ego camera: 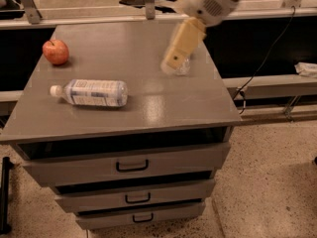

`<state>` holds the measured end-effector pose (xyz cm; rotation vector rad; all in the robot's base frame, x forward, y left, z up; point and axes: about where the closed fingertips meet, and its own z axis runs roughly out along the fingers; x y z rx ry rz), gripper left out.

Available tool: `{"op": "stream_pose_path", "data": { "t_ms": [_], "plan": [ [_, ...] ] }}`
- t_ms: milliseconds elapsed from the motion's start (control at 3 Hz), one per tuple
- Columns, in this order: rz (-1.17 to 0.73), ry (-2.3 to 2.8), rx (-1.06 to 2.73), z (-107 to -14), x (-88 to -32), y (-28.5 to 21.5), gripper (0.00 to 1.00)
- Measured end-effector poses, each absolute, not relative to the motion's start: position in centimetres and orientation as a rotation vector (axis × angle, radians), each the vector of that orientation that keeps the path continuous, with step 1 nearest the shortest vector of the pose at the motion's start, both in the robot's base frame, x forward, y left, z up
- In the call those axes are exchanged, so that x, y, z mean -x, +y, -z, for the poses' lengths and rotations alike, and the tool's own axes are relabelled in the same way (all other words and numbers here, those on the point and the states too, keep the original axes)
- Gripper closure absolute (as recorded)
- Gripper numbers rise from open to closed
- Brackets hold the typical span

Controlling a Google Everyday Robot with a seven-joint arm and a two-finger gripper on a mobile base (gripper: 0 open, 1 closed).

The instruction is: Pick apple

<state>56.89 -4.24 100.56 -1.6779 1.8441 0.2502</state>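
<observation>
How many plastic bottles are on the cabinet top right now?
2. The large bottle lies on its side at front left. The small bottle is at the right, largely covered by the gripper in front of it. None other shows.
</observation>
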Motion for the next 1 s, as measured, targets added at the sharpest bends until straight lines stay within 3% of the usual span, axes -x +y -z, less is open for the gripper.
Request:
{"op": "stream_pose_path", "data": {
  "t_ms": [333,1000],
  "plan": [
    [-0.355,1.812,1.611,-102.1,-59.3,3.4,0.0],
    [-0.4,1.837,1.583,-102.3,-59.3,5.6,0.0]
  ]
}}
